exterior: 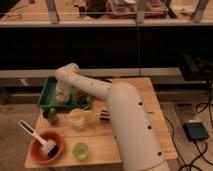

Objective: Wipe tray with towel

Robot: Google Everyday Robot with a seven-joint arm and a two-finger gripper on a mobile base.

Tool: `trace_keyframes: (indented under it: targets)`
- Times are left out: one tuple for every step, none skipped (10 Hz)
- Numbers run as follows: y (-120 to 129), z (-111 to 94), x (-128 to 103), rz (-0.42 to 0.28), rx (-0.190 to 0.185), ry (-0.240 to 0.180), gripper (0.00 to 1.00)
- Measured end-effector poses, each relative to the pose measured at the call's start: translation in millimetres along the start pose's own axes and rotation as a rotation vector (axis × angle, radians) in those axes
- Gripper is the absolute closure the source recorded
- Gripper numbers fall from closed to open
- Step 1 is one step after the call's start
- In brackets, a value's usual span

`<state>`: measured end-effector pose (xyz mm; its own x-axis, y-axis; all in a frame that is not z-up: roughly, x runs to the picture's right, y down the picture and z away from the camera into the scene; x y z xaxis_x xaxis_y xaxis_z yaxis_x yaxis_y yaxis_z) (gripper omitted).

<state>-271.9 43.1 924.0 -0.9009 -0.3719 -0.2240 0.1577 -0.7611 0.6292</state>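
1. The white arm (115,107) reaches from the lower right across the wooden table (150,107) and bends down into the tray (46,92).
2. The gripper (62,96) is down inside the tray, near its middle, with its jaws clenched. Whether anything is pinched between them cannot be made out, as the wrist hides the tips.
3. The tray, green with a flared rim, surrounds the gripper on all sides and sits at the far left corner of the table.
4. A brown lumpy object (80,95) lies in the tray just right of the gripper.
5. The towel cannot be picked out with certainty; a pale patch shows beneath the gripper, but what it is cannot be told.
6. Just outside the tray's near rim, left of and nearer than the gripper, sits a small dark green round thing (49,113).
7. Nearer the camera than the gripper stands a yellowish cup (78,119).
8. Further toward the near edge, well apart from the gripper, an orange-red bowl (46,146) holds a white-handled brush (34,135).
9. Right of that bowl is a small green cup (80,150).
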Motion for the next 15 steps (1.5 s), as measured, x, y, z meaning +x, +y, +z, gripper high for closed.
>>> trace_keyframes:
  targets:
    - [14.2, -0.9, -5.0, 0.032, -0.013, -0.003, 1.0]
    - [29.7, -0.5, -5.1, 0.059, -0.026, -0.006, 1.0]
    - [46.1, 2.2, -0.4, 0.086, -0.04, -0.012, 1.0]
    - [59.6, 5.6, 7.5, 0.104, -0.055, -0.023, 1.0]
    - [69.4, 11.3, 19.0, 0.129, -0.067, -0.034, 1.0]
    - [72.1, 18.0, 32.6, 0.147, -0.073, -0.039, 1.0]
    - [69.7, 25.4, 49.0, 0.158, -0.077, -0.04, 1.0]
    - [66.4, 29.3, 60.0, 0.163, -0.078, -0.036, 1.0]
    - [61.9, 33.4, 69.8, 0.165, -0.078, -0.032, 1.0]
    - [51.4, 36.9, 79.3, 0.16, -0.072, -0.019, 1.0]
    - [38.9, 37.2, 82.1, 0.152, -0.059, -0.004, 1.0]
    - [28.0, 36.4, 81.2, 0.138, -0.044, 0.006, 1.0]
    - [11.5, 35.1, 80.1, 0.111, -0.023, 0.016, 1.0]
    - [-3.1, 33.1, 78.5, 0.08, -0.007, 0.021, 1.0]
    - [-14.6, 29.9, 73.7, 0.054, 0.004, 0.021, 1.0]
